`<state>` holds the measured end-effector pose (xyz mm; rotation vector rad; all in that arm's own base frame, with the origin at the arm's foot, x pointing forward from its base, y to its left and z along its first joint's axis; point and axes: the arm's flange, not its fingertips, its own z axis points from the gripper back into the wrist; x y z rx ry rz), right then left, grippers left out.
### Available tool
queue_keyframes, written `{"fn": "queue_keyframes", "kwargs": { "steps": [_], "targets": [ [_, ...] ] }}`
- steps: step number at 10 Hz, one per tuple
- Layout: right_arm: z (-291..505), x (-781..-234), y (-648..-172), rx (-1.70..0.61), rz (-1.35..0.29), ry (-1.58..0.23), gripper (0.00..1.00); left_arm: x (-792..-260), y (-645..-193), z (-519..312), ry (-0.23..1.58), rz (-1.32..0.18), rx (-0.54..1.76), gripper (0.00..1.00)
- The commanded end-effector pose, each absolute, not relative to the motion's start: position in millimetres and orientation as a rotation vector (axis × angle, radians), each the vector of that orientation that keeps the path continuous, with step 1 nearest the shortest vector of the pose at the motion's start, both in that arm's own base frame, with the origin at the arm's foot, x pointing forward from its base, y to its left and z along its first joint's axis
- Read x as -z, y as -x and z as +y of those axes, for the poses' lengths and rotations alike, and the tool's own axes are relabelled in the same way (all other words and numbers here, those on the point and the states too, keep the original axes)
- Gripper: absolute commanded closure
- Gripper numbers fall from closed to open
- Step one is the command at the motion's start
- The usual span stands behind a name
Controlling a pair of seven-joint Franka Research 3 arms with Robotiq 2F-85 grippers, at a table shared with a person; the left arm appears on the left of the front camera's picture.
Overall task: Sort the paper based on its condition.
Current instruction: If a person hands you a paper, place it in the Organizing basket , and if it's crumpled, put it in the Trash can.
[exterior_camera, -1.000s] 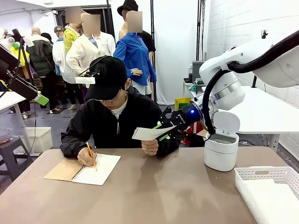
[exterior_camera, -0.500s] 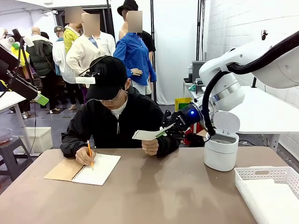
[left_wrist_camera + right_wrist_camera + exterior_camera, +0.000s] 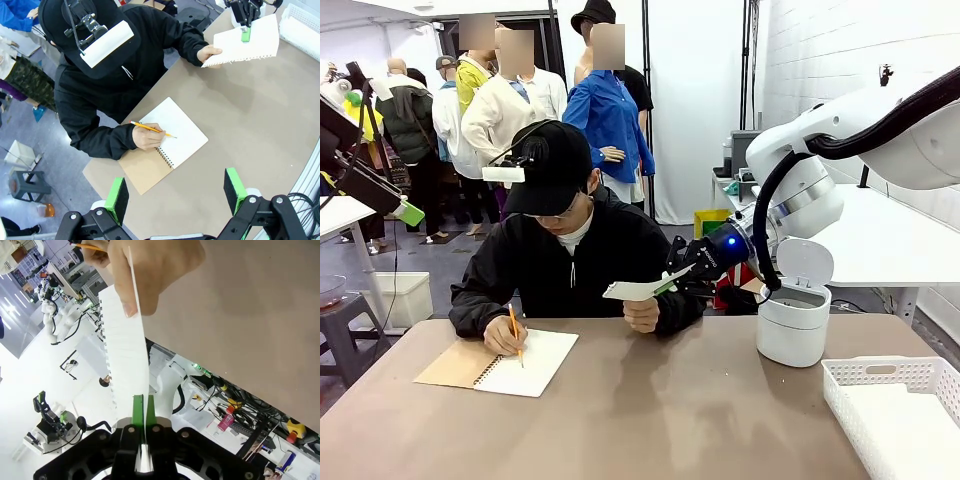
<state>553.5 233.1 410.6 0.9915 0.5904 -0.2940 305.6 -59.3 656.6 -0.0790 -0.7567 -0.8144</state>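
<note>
A flat sheet (image 3: 642,289) is pinched at one edge by the right gripper (image 3: 669,281), above the table's (image 3: 650,410) far edge; its other edge is held by the person's hand (image 3: 642,314). The left gripper (image 3: 174,192) is spread wide above the near-left corner. A notebook (image 3: 500,363), apparently being written in, lies near the far-left edge.

Apart from the brand name ROBOTIQ on the right gripper, no readable text, label, brand, number or sign shows anywhere in these views; any other print that appears is too small or blurred.
</note>
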Motion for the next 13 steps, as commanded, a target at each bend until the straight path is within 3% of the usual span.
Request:
{"fn": "queue_keyframes", "kwargs": {
  "steps": [1, 9, 13],
  "targets": [
    [234, -410, -550, 0.283, 0.594, -1.028, 1.00, -657, -305, -59, 0.080, -0.757, 0.815, 0.00],
    [233, -411, -554, 0.294, 0.590, -0.991, 1.00, -657, -305, -59, 0.080, -0.757, 0.815, 0.00],
    [227, -445, -541, 0.191, 0.563, -1.007, 1.00, -657, -305, -59, 0.080, -0.757, 0.815, 0.00]
  ]
}}
